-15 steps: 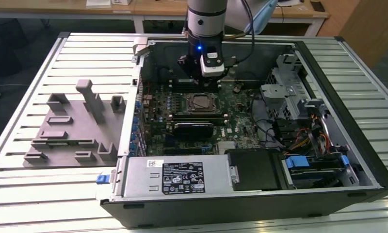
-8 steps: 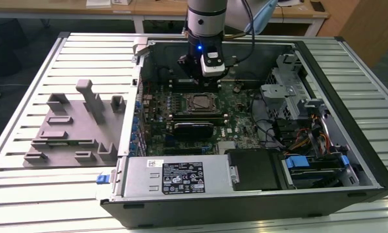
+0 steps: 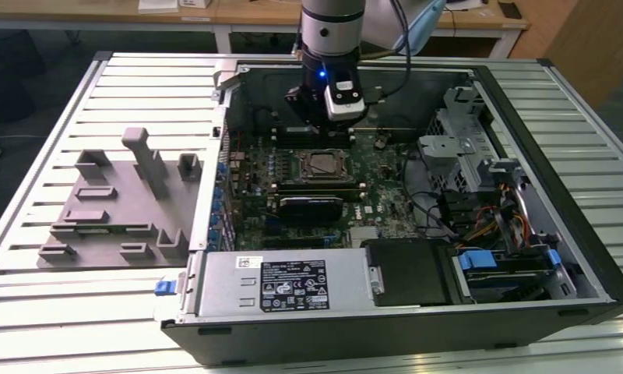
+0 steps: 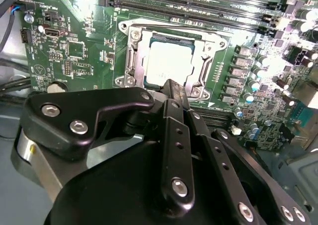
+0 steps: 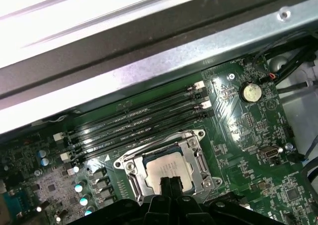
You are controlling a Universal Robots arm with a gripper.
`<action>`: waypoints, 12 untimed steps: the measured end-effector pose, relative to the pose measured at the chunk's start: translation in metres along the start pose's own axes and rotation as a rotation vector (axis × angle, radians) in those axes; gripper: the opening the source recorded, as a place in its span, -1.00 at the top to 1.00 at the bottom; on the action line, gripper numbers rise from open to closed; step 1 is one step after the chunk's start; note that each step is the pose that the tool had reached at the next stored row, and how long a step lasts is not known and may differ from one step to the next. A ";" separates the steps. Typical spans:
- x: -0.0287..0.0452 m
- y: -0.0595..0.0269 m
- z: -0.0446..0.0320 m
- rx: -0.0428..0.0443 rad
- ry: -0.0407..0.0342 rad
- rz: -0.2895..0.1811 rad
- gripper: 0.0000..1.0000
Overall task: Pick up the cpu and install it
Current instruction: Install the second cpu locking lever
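CPU sits flat inside the metal-framed socket on the green motherboard, its pale silvery top plate facing up; in the first wrist view the same chip lies in the socket frame just in front of the black fingertips. Gripper hangs directly above the near edge of the chip, its two black fingers pressed together with nothing between them and not touching the plate as far as the views show. In the exterior view the arm comes down from the far side into the open computer case, with the gripper just above the socket area at mid-board. Long black memory slots run beside the socket on its far side, next to the case's metal wall. A round coin battery stands on the board well apart from the socket. Outside the case, on the exterior view's left, a grey plastic fixture tray rests on the slatted metal table. A power supply box with a label fills the near side of the case, with cable bundles at the exterior view's right
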State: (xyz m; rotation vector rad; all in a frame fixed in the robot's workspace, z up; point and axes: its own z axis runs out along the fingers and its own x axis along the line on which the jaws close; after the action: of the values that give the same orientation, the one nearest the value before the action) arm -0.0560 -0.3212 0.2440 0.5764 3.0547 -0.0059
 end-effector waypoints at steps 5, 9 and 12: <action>-0.0008 -0.0004 0.0002 -0.0005 0.0002 -0.034 0.79; -0.0019 -0.0027 0.0008 -0.0011 0.0002 -0.046 0.79; -0.0030 -0.0051 0.0013 -0.0014 0.0002 -0.051 0.79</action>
State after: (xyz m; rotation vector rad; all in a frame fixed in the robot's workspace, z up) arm -0.0551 -0.3271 0.2428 0.4981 3.0685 -0.0050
